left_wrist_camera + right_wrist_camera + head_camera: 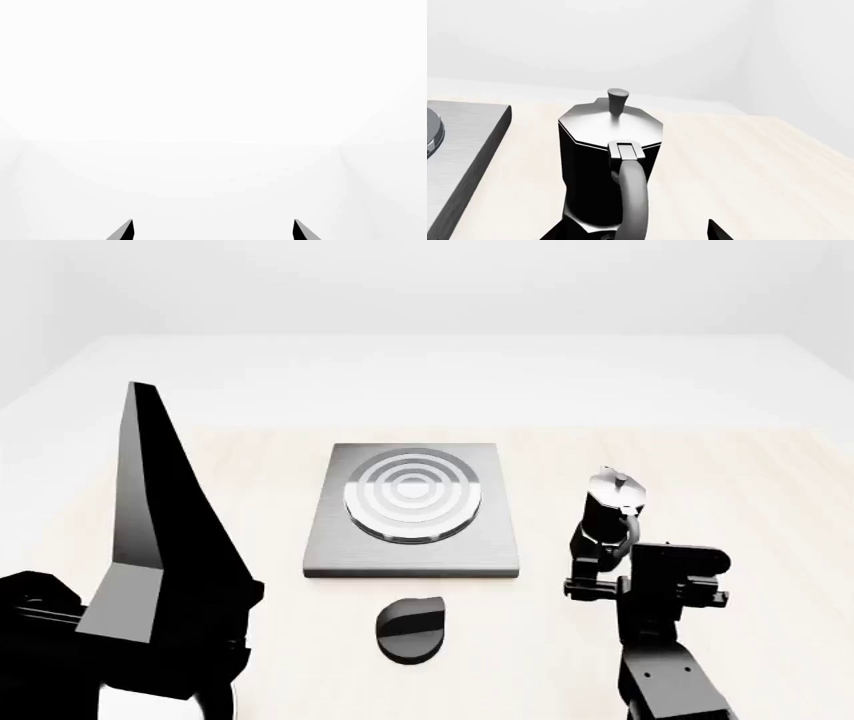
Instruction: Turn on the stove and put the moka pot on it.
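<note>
Right gripper (601,558) sits low over the table right behind the moka pot (611,508), its two finger tips just showing at either side of the pot's handle in the right wrist view; whether they are closed on the handle cannot be told from these views. That pot stands upright on the pale wooden table (747,530), a little apart from the right edge of the stove (411,510), its silver lid and knob on top and its handle turned toward the robot. The stove lies flat at the middle of the table, burner rings up, and the round black knob (408,628) rests on the wood just in front of it, nearer the robot. Left gripper (213,231) is raised at the near left, its dark fingers spread apart with nothing between them, facing blank white. Beyond the table's far edge the room is plain white floor and walls
</note>
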You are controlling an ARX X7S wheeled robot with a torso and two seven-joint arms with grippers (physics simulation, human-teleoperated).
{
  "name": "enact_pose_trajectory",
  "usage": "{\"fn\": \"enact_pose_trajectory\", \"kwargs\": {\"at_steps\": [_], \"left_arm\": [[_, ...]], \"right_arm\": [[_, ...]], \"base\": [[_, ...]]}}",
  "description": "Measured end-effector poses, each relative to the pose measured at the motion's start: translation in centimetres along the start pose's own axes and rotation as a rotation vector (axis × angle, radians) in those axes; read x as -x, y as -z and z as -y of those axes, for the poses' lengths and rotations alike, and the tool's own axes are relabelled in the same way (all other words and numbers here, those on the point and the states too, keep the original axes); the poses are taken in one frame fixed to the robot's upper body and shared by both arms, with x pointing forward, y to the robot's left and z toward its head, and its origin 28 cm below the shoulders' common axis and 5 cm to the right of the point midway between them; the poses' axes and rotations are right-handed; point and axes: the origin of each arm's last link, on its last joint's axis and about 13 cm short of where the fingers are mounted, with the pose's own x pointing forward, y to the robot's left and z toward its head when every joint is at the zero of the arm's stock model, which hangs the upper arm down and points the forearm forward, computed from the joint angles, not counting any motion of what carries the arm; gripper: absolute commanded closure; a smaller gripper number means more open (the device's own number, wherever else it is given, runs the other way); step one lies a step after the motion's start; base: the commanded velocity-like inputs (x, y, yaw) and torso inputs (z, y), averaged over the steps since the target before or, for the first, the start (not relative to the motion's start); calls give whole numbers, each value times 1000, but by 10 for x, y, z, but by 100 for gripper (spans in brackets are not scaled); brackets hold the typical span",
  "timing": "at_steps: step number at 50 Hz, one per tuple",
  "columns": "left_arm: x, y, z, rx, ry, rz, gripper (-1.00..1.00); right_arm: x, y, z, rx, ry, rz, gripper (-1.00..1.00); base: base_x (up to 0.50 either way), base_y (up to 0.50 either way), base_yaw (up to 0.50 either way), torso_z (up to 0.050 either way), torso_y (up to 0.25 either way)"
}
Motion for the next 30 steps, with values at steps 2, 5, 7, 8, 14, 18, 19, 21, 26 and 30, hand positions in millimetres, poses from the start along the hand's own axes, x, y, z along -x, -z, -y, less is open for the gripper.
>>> {"fn": "enact_pose_trajectory", "kwargs": {"at_steps": [2,5,7,8,14,18,19,21,26,30], "left_arm": [[0,0,0,1,0,0,-100],[0,0,0,3,0,-1,-100],[1,1,0,4,-1,-2,-100],[1,1,0,5,-1,-2,-100],[1,1,0,7,-2,-3,-100],[2,1,0,10,-3,-5,-100],[2,1,0,10,-3,-5,-100],[2,1,0,12,-3,-5,-100],[2,2,0,15,-4,-7,-100],[2,2,0,18,-4,-8,-100]], "right_arm": [[-1,0,0,1,-1,-2,-100],[-2,1,-1,3,-2,-4,-100],[-2,1,-2,4,-3,-5,-100],[-2,1,-2,4,-4,-5,-100],[-3,2,-3,6,-6,-8,-100],[-3,2,-4,6,-7,-9,-100],[-3,1,-4,5,-7,-6,-100],[-3,1,-4,3,-6,-1,100],[-2,-1,-6,-4,-13,16,100],[0,-2,-6,-7,-16,27,100]], "base": [[0,0,0,0,0],[0,0,0,0,0],[0,0,0,0,0],[0,0,0,0,0],[0,0,0,0,0],[0,0,0,0,0],[0,0,0,0,0],[0,0,0,0,0],[0,0,0,0,0],[0,0,0,0,0]]}}
